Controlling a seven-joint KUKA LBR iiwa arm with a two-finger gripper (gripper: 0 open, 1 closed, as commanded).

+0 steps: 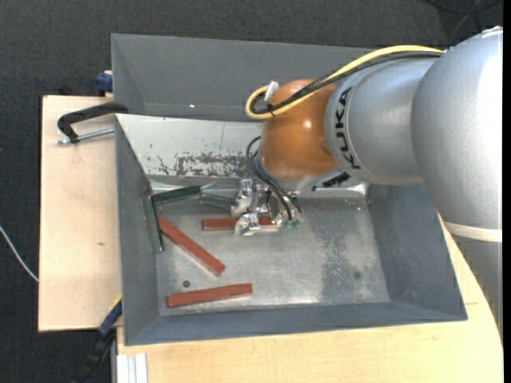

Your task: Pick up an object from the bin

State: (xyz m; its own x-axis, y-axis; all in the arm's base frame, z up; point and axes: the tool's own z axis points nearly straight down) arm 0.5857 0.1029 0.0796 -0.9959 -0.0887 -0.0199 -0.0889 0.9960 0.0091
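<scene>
The claw [257, 216] hangs low in the bin [136, 294]; its opening cannot be told. Far left of the claw lies a dark green strip [152, 223], nearer a slanted red-brown bar [190, 246]. A short red-brown bar [217, 224] reaches the claw's left side.

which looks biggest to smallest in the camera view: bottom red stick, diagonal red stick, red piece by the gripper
1. bottom red stick and diagonal red stick: look alike, no ranking.
2. red piece at the gripper: smallest showing, one end hidden.

Three flat reddish-brown rectangular bars [190, 247] [209, 295] [217, 224] are lying in the grey metal bin [239, 78], alongside at least two dark green strips [177, 195] [152, 228].
</scene>
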